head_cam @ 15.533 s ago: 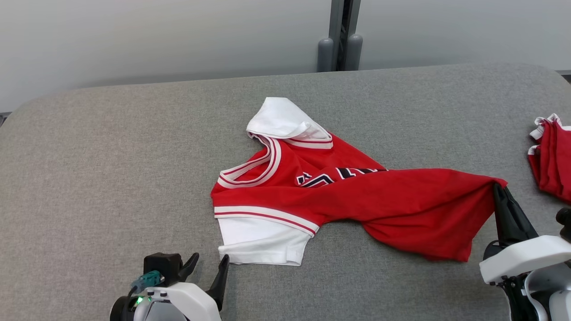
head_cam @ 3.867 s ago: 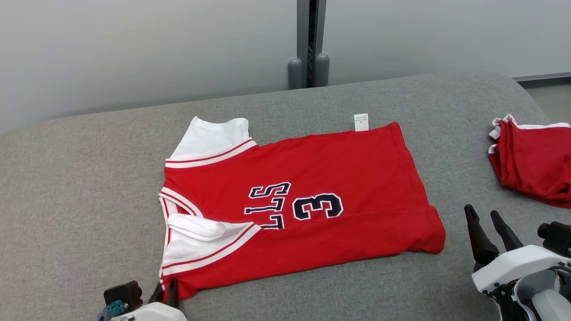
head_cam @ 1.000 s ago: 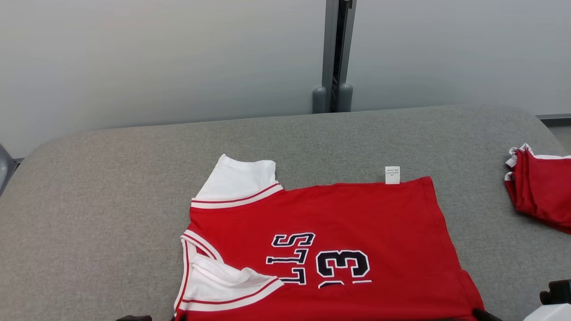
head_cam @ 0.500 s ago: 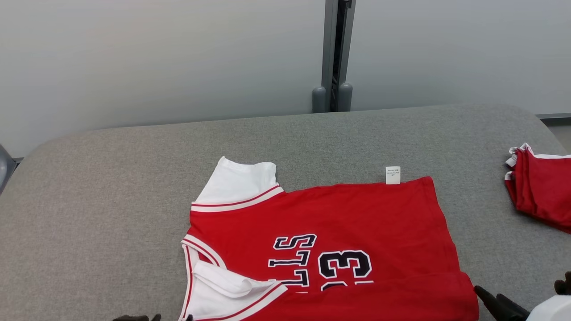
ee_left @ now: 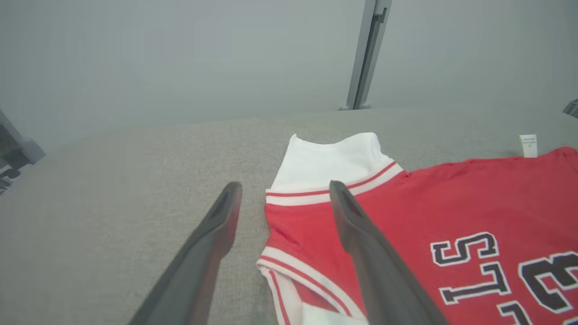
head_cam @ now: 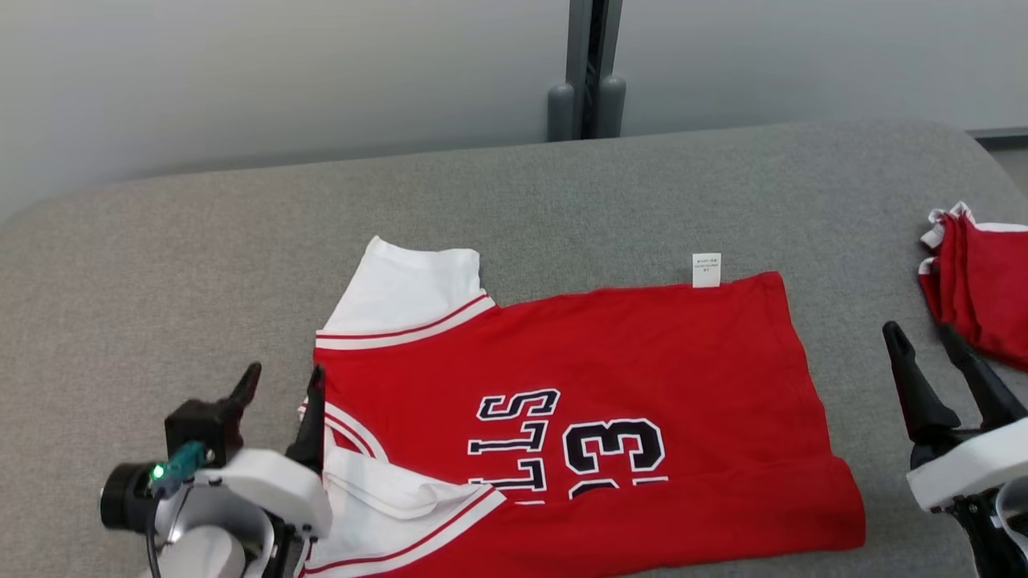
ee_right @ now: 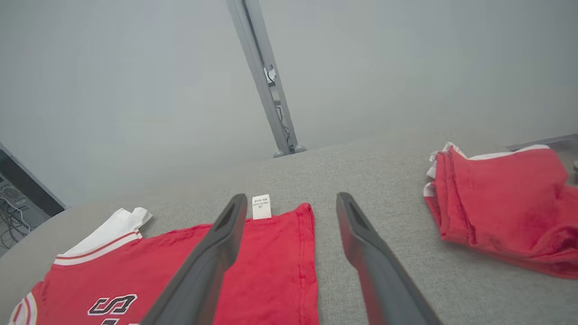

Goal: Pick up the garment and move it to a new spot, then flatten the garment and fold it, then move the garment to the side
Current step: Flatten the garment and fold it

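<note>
Garment (head_cam: pixel 610 377), red, numbered: laid flat on the grey worktop (head_cam: pixel 201 241), near sleeve folded in, white label (head_cam: pixel 706 270) at the far edge. Left tool (head_cam: pixel 287 371): spread wide, nothing held, set at the collar. Right tool (head_cam: pixel 918 329): spread wide, nothing held, placed between the hem and a folded red pile (head_cam: pixel 984 281).

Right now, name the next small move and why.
Probably ease the left gripper forward toward the far white sleeve. It and the right gripper stand open, empty; the jersey has its near edge folded over the number, its far side unfolded.

Garment (head_cam: pixel 610 385) near edge cut by frame bottom; tag (head_cam: pixel 706 270) print illegible.
</note>
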Tool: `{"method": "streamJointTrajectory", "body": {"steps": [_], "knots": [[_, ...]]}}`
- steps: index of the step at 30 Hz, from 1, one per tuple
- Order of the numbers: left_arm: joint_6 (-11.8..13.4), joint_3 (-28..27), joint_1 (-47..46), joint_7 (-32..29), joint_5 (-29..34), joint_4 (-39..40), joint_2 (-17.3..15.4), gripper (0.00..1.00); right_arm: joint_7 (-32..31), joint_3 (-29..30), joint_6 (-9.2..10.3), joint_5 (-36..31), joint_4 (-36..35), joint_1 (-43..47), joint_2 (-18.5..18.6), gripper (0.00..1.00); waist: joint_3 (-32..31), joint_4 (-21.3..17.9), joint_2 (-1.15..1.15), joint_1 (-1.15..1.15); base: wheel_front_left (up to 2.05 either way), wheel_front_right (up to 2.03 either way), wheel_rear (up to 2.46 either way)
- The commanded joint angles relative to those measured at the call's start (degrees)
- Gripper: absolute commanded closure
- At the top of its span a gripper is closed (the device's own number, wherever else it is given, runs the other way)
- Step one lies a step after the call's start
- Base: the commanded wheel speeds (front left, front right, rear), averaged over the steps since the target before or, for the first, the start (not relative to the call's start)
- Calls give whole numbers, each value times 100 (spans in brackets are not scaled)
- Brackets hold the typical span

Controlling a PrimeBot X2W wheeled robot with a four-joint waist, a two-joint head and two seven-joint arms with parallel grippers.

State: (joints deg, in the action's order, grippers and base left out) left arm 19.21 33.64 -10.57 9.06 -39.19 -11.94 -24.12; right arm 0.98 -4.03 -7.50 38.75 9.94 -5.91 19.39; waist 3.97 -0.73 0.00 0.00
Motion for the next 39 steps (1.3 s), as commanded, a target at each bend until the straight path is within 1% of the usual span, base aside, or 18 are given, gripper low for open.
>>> {"method": "streamJointTrajectory", "body": {"steps": [1,2,3,4,8,10,12,16,17,18,19,26,28,30,31,32,33,39], "knots": [[-36,-18,-370,14,127,-133,13,0,201,-27,3,-314,-74,-192,20,0,406,-156,0,0,0,0,0],[-34,19,-606,-10,258,-223,-21,0,324,-81,3,-613,-114,-298,81,0,561,-198,0,0,0,0,0],[-11,35,-850,-16,366,-327,-50,0,420,-134,3,-815,-136,-394,56,0,721,-245,0,0,0,0,0],[-49,68,-1452,-121,523,-654,19,0,643,-199,3,-1124,-259,-618,-148,0,1108,-365,0,0,0,0,0],[-190,91,-2182,-252,657,-1159,-3,0,794,-297,3,-1422,-447,-843,-301,0,1507,-551,0,0,0,0,0],[-254,123,-2525,-329,740,-1412,-34,0,863,-443,3,-1799,-570,-976,-221,0,1716,-657,0,0,0,0,0],[-329,151,-2813,-405,789,-1664,-22,0,907,-572,3,-1999,-668,-1063,-305,0,1882,-748,0,0,0,0,0],[-470,241,-3301,-536,917,-2125,-66,0,927,-658,3,-2142,-841,-1232,-472,0,2087,-914,0,0,0,0,0],[-470,241,-3301,-536,917,-2125,-66,0,927,-658,3,-2142,-841,-1232,-472,0,2087,-914,0,0,0,0,0],[-562,293,-3498,-592,964,-2329,-81,0,916,-679,3,-2174,-884,-1273,-551,0,2170,-977,0,0,0,0,0],[-597,314,-3584,-619,978,-2430,-87,0,918,-694,3,-2190,-902,-1284,-581,0,2205,-1004,0,0,0,0,0],[-793,398,-4051,-747,1037,-3107,-117,0,954,-705,3,-2233,-830,-1256,-718,0,2309,-1134,0,0,0,0,0],[-935,461,-4123,-800,1031,-3254,-113,0,972,-706,3,-2244,-807,-1237,-741,0,2317,-1153,0,0,0,0,0],[-1023,494,-4170,-856,998,-3392,-93,0,983,-706,3,-2250,-784,-1224,-756,0,2323,-1159,0,0,0,0,0],[-1070,509,-4170,-877,981,-3455,-79,27,979,-703,3,-2252,-769,-1223,-757,0,2323,-1159,0,0,0,0,0],[-1091,512,-4176,-874,963,-3508,-59,75,984,-695,3,-2260,-746,-1223,-753,0,2322,-1155,0,0,0,0,0],[-1114,513,-4192,-839,945,-3543,-42,100,987,-684,3,-2275,-727,-1225,-751,0,2319,-1145,0,0,0,0,0],[-1190,526,-4237,-512,922,-3549,112,100,861,-584,3,-2231,-566,-1337,-749,0,2286,-975,0,0,0,0,0]]}}
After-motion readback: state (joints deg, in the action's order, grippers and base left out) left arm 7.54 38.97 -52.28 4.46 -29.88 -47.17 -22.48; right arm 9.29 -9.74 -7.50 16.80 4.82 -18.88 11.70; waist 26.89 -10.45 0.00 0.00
